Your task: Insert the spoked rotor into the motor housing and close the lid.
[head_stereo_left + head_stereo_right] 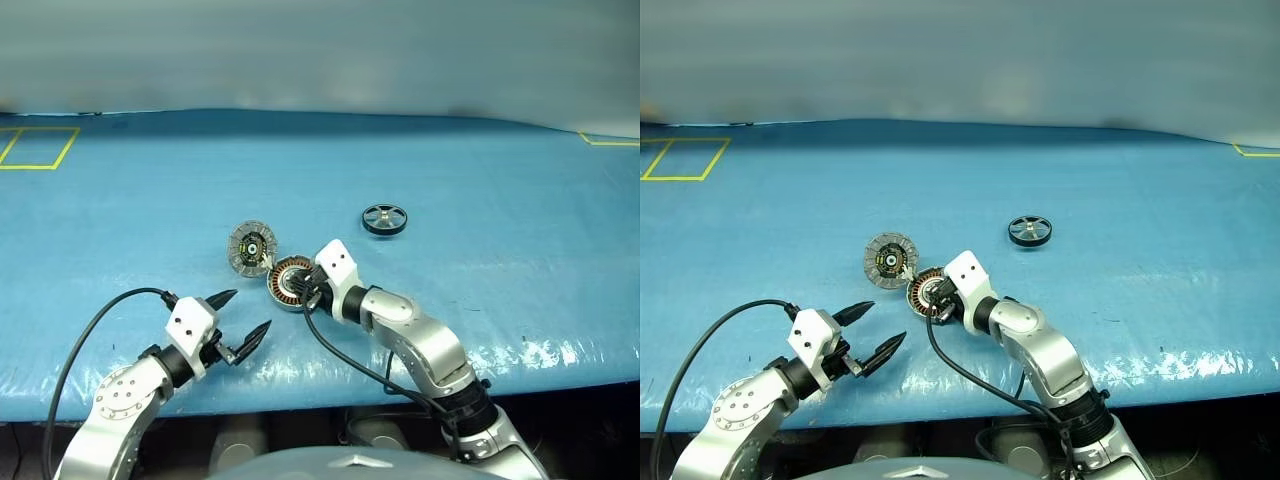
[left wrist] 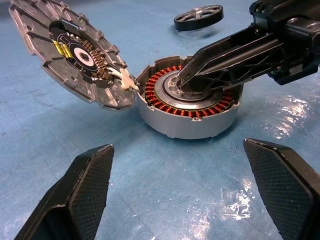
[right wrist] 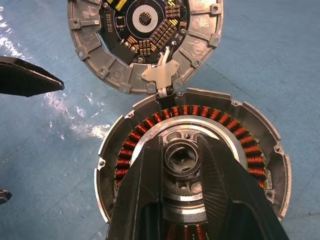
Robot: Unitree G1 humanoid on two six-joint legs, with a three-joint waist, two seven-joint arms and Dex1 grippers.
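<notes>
The motor housing (image 3: 192, 165) sits on the blue table cover (image 1: 480, 170), a shallow round cup of pale grey cast metal with small lugs around its rim. Inside it runs a ring of copper-orange windings (image 2: 170, 107) around a bright silver centre with a small round hub. The spoked rotor (image 1: 385, 219) is not in the cup: it lies flat on the cover well apart from the housing, farther from the robot and to its right, a small wheel with a dark rim, pale spokes and open gaps between them.

The lid (image 2: 75, 55) stands swung open, joined to the housing's edge by a small white hinge piece, its inner face turned up. That face shows grey radial segments at the edge and a dark circuit area with a pale ring in the middle.

The right gripper (image 3: 182, 165) reaches down into the housing, its two black ribbed fingers set narrowly, one on each side of the silver central hub; whether they press on it I cannot tell. The left gripper (image 1: 245, 318) hovers near the housing on the robot's side, its textured black fingers spread wide and holding nothing.

The cover is glossy and wrinkled, with yellow tape lines (image 1: 35, 148) at its far corners.
</notes>
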